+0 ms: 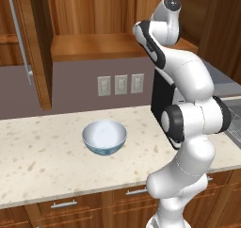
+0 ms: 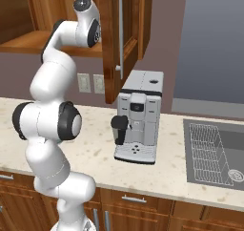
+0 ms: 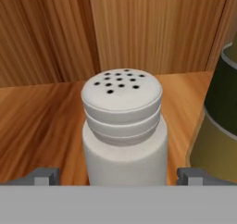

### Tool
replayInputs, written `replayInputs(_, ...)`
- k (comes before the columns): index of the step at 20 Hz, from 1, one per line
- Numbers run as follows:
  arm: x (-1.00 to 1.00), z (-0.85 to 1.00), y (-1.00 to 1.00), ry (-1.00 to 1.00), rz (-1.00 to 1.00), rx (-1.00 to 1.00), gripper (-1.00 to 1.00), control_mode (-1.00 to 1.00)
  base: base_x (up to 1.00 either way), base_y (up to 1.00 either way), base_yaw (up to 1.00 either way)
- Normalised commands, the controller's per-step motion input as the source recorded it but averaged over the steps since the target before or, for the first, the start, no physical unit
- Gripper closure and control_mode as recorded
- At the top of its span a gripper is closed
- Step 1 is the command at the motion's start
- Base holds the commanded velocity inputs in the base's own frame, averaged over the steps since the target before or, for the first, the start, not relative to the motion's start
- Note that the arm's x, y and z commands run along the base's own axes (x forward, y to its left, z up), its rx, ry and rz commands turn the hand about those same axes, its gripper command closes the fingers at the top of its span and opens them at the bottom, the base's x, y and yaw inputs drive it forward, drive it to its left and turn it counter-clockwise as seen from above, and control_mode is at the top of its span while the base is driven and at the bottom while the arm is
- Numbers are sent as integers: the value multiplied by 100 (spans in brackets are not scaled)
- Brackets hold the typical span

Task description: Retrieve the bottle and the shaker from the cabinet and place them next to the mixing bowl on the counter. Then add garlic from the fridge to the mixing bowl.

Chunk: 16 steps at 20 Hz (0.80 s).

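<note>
Wooden kitchen here, warm brown cabinet (image 1: 89, 45) up on the wall with its door swung open, and below it a beige speckled surface (image 1: 42, 161) with the mixing bowl (image 1: 104, 136) sitting on it, white inside, blue pattern outside, nothing in it and nothing beside it. Off to the right in the right base view there's a coffee machine (image 2: 139, 115) and a sink (image 2: 214, 151), not part of the job. The arm is reaching up into the cabinet, and the hand view is where it gets interesting: the shaker (image 3: 123, 130) stands upright on the cabinet shelf dead centre, pale with a perforated top, and the olive-green bottle (image 3: 220, 116) is just beside it at the right edge, cut off by the frame so I can't really tell whether the two touch. The hand (image 3: 120, 176) is spread wide, one fingertip either side of the shaker's body with a gap on both sides, so it's straddling it but not gripping anything. So progress-wise I'd say we're right at the start: shaker about to be grabbed, bottle in the cabinet, neither one next to the bowl yet, and the whole garlic-from-the-fridge bit hasn't been touched.
</note>
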Motion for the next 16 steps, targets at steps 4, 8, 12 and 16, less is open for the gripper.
replayInputs(4,0,0,0,0,0,0,100,-100,0,0,0)
replayInputs(8,0,0,0,0,0,0,100,-100,0,0,0)
replayInputs(12,-31,0,0,0,0,0,100,-100,0,0,0)
replayInputs(16,-100,-4,0,0,0,4,100,-100,0,0,0)
